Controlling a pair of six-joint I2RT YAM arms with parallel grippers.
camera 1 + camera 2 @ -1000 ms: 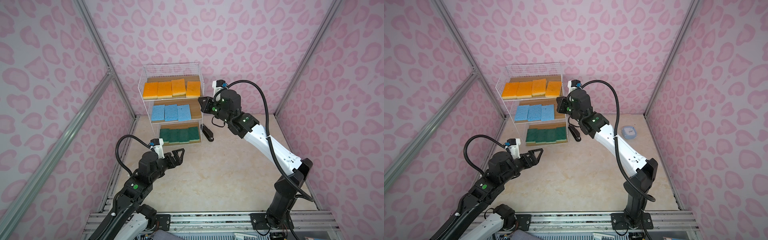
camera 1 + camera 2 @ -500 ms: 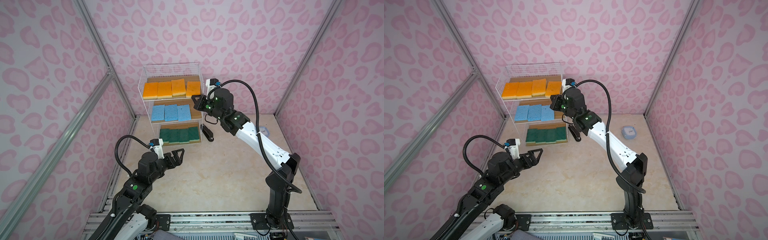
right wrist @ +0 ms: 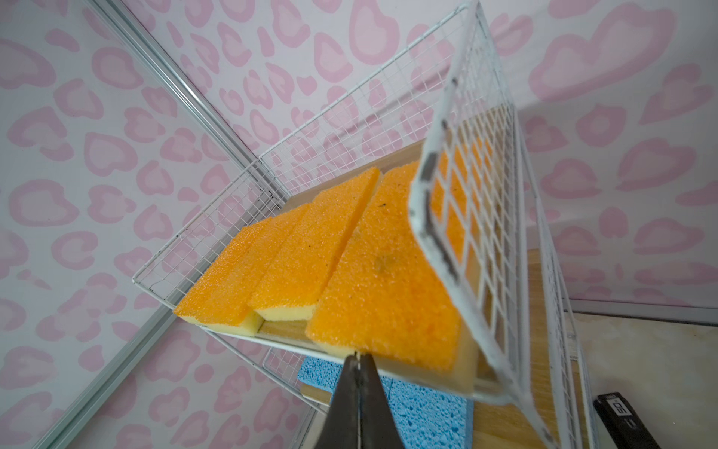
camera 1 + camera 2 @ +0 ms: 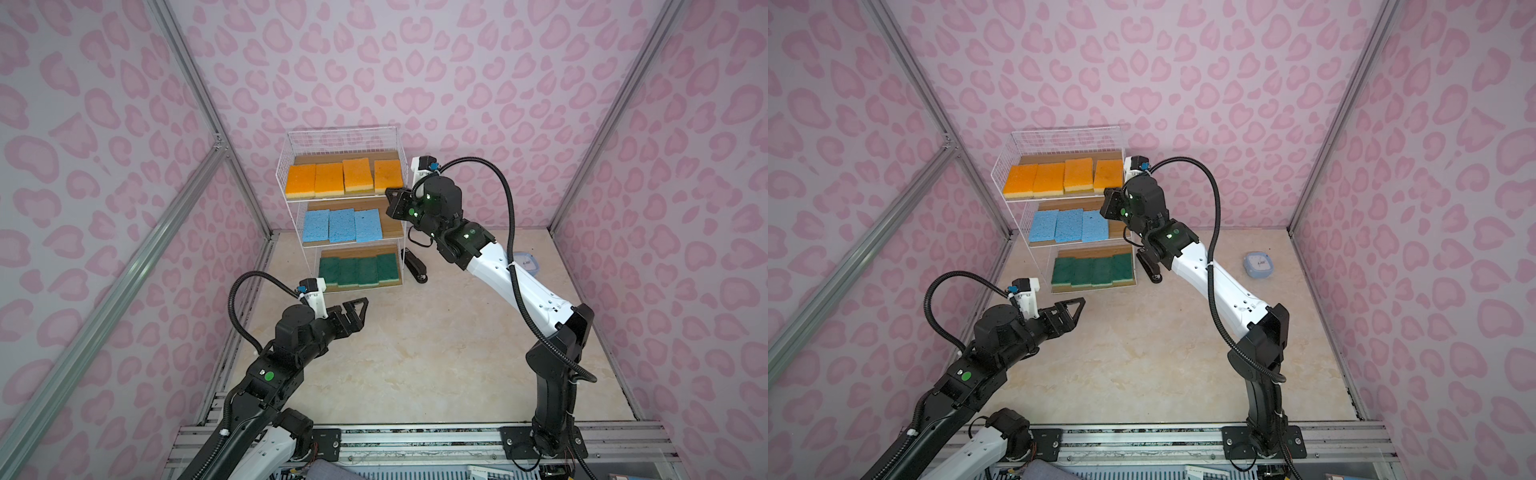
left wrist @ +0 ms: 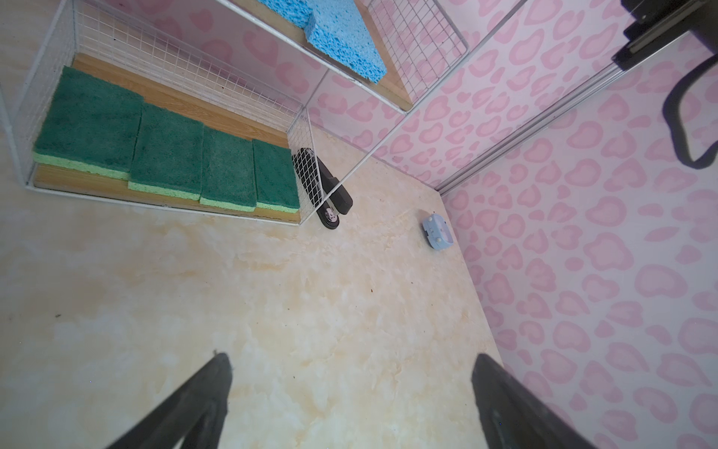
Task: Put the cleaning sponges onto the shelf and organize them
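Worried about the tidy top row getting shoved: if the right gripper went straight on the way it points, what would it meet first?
Most likely the front edge of the rightmost orange sponge on the shelf's top tier. The shut right gripper sits just before it; whether they touch is unclear.

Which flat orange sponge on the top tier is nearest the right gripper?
The rightmost orange sponge, beside the white wire side wall; the shut right gripper faces it.

Pale walls (image 4: pixel 415 62) with pink spots are enclosing the space, grey metal bars (image 4: pixel 124 282) are crossing them, and even light is falling on the beige marbled floor (image 4: pixel 415 353).
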